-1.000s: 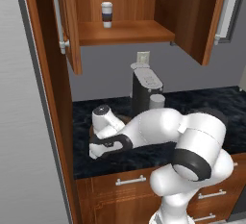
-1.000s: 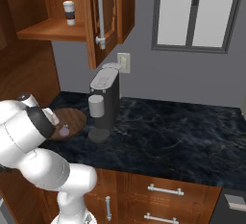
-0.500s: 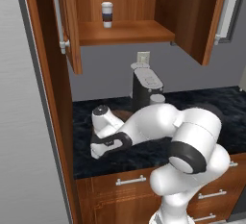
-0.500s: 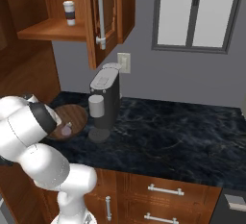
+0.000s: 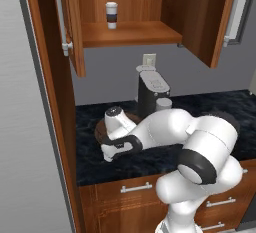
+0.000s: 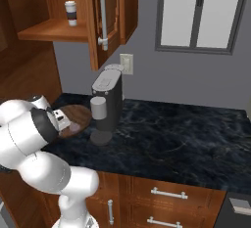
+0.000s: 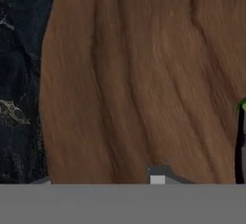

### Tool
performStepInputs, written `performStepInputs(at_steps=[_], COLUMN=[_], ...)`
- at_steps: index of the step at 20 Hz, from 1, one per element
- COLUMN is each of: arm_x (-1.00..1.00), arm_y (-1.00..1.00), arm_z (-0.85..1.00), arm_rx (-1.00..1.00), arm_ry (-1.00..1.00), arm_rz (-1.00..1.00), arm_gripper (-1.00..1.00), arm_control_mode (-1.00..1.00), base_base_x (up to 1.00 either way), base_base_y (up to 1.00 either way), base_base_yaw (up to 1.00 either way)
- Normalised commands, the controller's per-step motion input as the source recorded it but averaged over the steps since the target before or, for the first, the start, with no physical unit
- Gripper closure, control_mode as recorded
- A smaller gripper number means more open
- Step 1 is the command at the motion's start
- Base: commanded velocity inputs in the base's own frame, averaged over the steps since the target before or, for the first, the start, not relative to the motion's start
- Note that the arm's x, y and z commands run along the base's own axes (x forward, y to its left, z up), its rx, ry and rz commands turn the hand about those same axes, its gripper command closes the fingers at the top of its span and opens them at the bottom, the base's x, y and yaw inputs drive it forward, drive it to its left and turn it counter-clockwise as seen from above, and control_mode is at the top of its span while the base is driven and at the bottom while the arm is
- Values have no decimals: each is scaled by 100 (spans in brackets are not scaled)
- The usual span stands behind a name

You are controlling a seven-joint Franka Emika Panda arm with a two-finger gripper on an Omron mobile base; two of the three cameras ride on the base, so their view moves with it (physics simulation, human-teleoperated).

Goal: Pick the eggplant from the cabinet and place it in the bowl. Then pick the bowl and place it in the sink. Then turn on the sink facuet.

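The dark brown wooden bowl [image 5: 98, 131] [image 6: 78, 114] [image 7: 144, 74] sits on the black counter, left of the coffee machine. In the hand view the eggplant [image 7: 242, 141] is a dark purple strip with a green tip, lying in the bowl at the right edge. My gripper [image 5: 106, 150] [image 6: 61, 122] [image 7: 101, 180] is down at the bowl's near-left rim, with one fingertip inside the bowl and the other at its outer edge. I cannot tell whether the fingers clamp the rim. The cabinet [image 5: 130, 32] [image 6: 49, 29] stands open above. The sink and the sink facuet are out of view.
A white paper cup [image 5: 112, 15] [image 6: 71, 12] stands on the cabinet shelf. A dark coffee machine [image 5: 152, 94] [image 6: 108, 102] with a grey cup stands right beside the bowl. The black counter [image 6: 171, 134] runs to the right under a window [image 6: 201, 14]. A tall wooden panel [image 5: 47, 102] walls off the left.
The hand has settled a little at the bowl's rim and its fingers have drawn closer together. The bowl has moved a little.
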Motion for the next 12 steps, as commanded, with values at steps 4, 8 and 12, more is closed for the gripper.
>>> performStepInputs(at_steps=[4, 8, 12], arm_x=[0, -16, -46], arm_y=[0, -1, -14], arm_z=[0, 11, 65], arm_rx=[0, 0, -3], arm_ry=[3, -3, -8], arm_rz=[0, 6, 13], arm_gripper=[100, 100, 100], arm_control_mode=[-100, -100, -100], base_base_x=[0, 0, 0], base_base_y=[0, 0, 0], base_base_yaw=[0, 0, 0])
